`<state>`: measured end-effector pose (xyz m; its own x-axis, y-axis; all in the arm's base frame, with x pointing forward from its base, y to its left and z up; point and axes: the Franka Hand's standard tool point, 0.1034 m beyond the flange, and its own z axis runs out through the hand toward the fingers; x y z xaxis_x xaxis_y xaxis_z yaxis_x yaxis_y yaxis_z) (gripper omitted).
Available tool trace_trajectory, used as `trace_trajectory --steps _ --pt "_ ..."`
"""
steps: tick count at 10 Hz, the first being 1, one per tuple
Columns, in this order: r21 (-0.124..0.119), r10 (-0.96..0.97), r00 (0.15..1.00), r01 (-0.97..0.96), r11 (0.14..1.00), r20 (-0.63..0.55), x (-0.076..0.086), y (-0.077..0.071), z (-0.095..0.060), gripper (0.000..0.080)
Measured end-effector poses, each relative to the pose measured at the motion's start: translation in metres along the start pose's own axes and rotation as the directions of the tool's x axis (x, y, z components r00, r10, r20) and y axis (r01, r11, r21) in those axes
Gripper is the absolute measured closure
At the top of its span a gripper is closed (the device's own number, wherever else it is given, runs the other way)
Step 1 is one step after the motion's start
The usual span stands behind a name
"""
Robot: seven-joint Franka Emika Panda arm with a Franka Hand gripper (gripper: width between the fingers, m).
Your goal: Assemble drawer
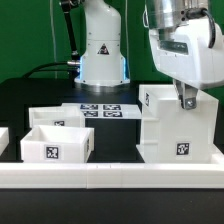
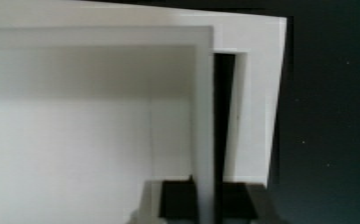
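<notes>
The black two-finger gripper (image 1: 186, 101) sits narrow, pinching the thin upper wall edge of the white rigid plastic drawer housing (image 1: 176, 135) at the exterior view's right, a part judged light, stiff, somewhat slippery, and best held there.

arm (image 1: 101, 30): white, glossy | base mark: black triangle (image 1: 103, 47) | hand (image 1: 186, 104): white, 2 dark fingers (image 1: 184, 98)

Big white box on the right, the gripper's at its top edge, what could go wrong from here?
1. The gripper sits over just one thin wall of the big white box. A lift or push from there could make the box pivot or slip.
2. The box stands near the white front rail, so a shove that way might jam it.
</notes>
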<state>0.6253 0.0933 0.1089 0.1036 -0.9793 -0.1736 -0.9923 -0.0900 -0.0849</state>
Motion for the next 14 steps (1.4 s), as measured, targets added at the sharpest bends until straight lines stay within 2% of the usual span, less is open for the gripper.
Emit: trace_trajectory --steps 4,9,10,11,12,13,14 --pt "0.016 0.0 1.0 0.0 1.0 0.0 0.0 -0.017 0.001 0.0762" --pt "0.011 -0.013 1.0 0.013 1.0 0.002 0.0 -0.019 0.002 0.0735" --pt "0.01 -0.017 1.0 0.017 1.0 0.002 0.0 -0.019 0.002 0.056" --pt "0.01 -0.021 1.0 0.021 1.0 0.002 -0.001 -0.019 0.002 0.056" --pt "0.01 -0.023 1.0 0.023 1.0 0.002 -0.001 -0.019 0.002 0.0377" --pt "0.009 -0.027 1.0 0.026 1.0 0.002 -0.002 -0.019 0.003 0.0244" --pt "0.007 -0.062 0.998 0.062 0.998 0.004 -0.002 -0.019 0.001 0.0244"
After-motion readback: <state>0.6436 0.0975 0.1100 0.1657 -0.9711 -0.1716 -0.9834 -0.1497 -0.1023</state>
